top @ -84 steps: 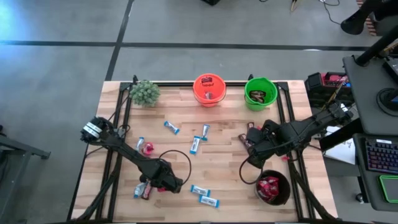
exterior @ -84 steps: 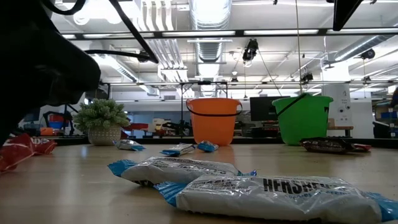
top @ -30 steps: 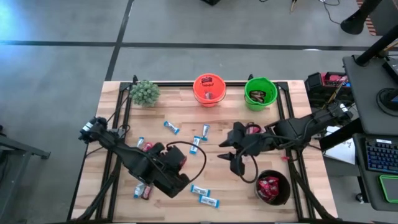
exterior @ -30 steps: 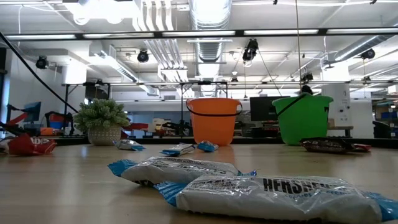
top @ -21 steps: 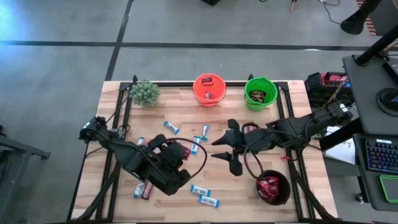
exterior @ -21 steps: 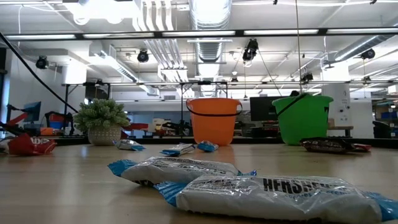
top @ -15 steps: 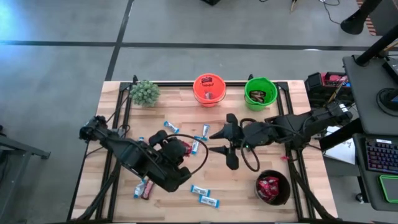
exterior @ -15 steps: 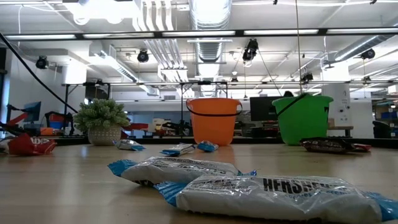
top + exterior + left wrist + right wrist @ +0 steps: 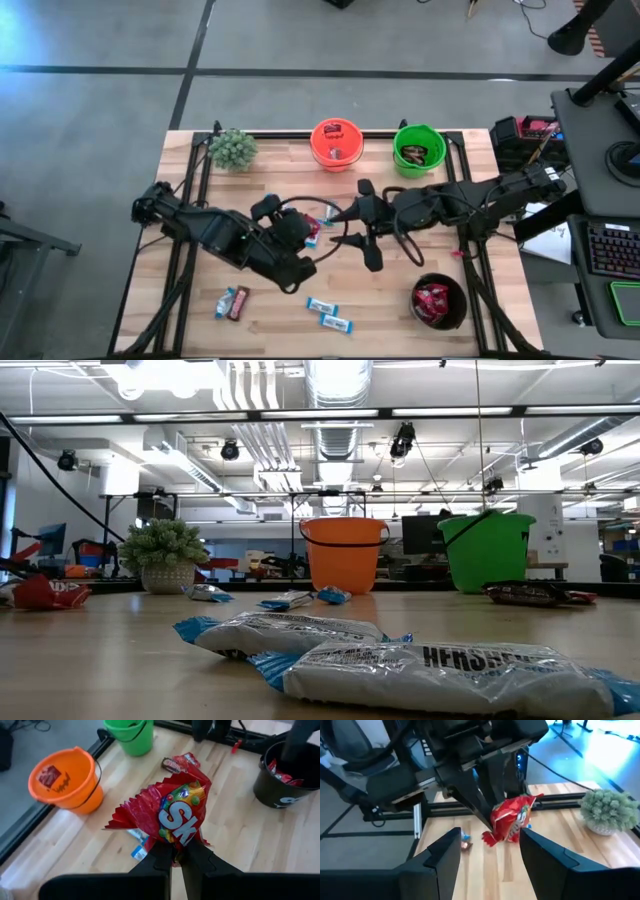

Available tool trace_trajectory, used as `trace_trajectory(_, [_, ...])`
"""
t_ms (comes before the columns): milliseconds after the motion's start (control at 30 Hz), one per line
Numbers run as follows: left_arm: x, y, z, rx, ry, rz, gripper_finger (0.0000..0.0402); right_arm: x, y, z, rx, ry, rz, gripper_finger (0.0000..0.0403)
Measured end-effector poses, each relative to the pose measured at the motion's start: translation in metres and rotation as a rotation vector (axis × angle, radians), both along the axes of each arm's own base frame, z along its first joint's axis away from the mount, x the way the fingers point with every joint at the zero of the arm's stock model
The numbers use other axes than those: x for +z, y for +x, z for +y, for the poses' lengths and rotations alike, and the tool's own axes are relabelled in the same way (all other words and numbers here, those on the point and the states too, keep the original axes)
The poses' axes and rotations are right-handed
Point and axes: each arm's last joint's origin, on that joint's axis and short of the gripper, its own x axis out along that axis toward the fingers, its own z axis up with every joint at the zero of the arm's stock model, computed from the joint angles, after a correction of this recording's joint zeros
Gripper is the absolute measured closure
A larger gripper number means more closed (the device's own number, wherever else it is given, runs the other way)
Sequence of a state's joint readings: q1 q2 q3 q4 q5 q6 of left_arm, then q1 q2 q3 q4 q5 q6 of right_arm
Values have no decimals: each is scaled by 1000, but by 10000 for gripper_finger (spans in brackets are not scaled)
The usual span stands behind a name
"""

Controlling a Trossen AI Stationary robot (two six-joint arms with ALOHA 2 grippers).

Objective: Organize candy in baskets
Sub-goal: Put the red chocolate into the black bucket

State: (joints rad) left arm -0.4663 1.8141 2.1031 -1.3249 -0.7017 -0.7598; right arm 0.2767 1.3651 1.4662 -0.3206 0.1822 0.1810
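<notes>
My left gripper is shut on a red crinkly candy packet and holds it above the middle of the table. My right gripper stands open just to the packet's right, pointing at it. In the right wrist view its fingers frame the packet without touching it. The orange basket and the green basket stand at the far edge. The black basket, with red packets inside, stands near right. Blue-and-white bars lie flat near the front edge. My left gripper pinches the packet's crimped end between its two fingers. The fingers slant down from the table's left. The packet sticks out past the fingertips, tilted and lifted clear of the table.
A potted plant stands at the far left corner. A brown bar and a blue-and-white bar lie near left. A brown bar lies before the green basket. A red packet lies at the left of the low view.
My left gripper has risen with the red packet and gone toward the table's middle and far side, rolling as it went. My right gripper has gone toward the table's left, nearer the packet, and has tipped up closer to level. It has stayed open.
</notes>
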Motion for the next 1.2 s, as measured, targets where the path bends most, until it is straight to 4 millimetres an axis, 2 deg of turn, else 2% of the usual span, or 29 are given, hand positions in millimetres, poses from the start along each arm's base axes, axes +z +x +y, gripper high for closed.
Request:
trace_trajectory(333, [14,14,11,-51,68,-85,401,1,4,-14,-30,-17,-13,211])
trace_trajectory(700, [18,22,22,-80,123,-91,402,1,8,-26,-61,-33,-22,216])
trace_trajectory(867, [18,22,23,-91,137,-82,401,-1,12,-27,-62,-32,-23,265])
trace_trajectory(1067, [18,21,22,-90,134,-83,401,0,14,-28,-30,-24,-44,372])
trace_trajectory(1200, [19,21,23,-89,127,-88,401,0,14,-29,-33,-25,-43,379])
